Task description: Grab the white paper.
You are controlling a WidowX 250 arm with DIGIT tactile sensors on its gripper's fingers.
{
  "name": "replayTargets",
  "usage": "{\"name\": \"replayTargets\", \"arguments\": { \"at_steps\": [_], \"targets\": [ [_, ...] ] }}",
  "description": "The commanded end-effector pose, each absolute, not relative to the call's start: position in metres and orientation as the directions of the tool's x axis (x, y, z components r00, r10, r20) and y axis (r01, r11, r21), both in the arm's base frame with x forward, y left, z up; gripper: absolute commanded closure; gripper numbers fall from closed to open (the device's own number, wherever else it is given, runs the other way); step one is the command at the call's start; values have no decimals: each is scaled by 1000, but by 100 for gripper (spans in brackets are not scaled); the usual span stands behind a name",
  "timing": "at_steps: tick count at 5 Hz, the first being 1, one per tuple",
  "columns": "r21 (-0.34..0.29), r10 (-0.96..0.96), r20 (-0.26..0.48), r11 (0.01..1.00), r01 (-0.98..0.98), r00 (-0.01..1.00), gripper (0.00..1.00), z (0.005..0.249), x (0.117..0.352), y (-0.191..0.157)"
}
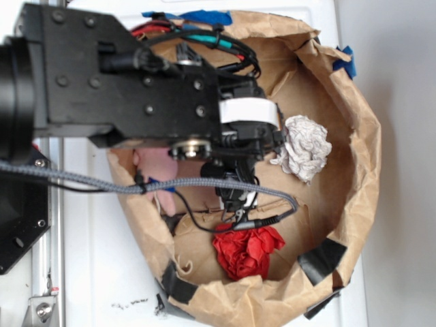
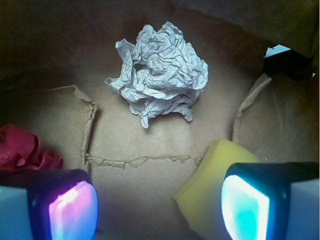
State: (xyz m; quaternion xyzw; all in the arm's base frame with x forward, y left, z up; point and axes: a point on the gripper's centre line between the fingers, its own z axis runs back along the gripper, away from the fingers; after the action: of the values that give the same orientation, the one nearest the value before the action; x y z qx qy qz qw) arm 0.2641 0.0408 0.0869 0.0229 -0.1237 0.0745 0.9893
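The white paper [image 2: 161, 67] is a crumpled off-white wad lying on the brown floor of the bag, straight ahead in the wrist view and well beyond the fingertips. From the exterior camera the white paper [image 1: 304, 147] lies just right of the black arm head. My gripper [image 2: 159, 210] is open, with a yellow sponge and bare bag floor between its glowing pads [image 2: 73, 210]. The yellow sponge [image 2: 207, 192] lies against the inner side of the right finger. In the exterior view my gripper [image 1: 235, 191] is mostly hidden under the arm.
The brown paper bag [image 1: 364, 157] rings the workspace with raised, taped walls. A red crumpled wad [image 1: 246, 248] lies near the front wall, seen as the red wad [image 2: 22, 150] at the wrist view's left edge. A grey cable [image 1: 170, 184] crosses the bag.
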Motion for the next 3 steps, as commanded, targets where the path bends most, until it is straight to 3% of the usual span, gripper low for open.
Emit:
{"name": "replayTargets", "arguments": {
  "at_steps": [1, 2, 3],
  "targets": [
    [30, 152, 275, 986, -167, 949, 0, 94, 267, 47],
    [30, 152, 275, 986, -167, 949, 0, 94, 267, 47],
    [31, 157, 299, 984, -174, 941, 0, 89, 292, 48]
  ]
}}
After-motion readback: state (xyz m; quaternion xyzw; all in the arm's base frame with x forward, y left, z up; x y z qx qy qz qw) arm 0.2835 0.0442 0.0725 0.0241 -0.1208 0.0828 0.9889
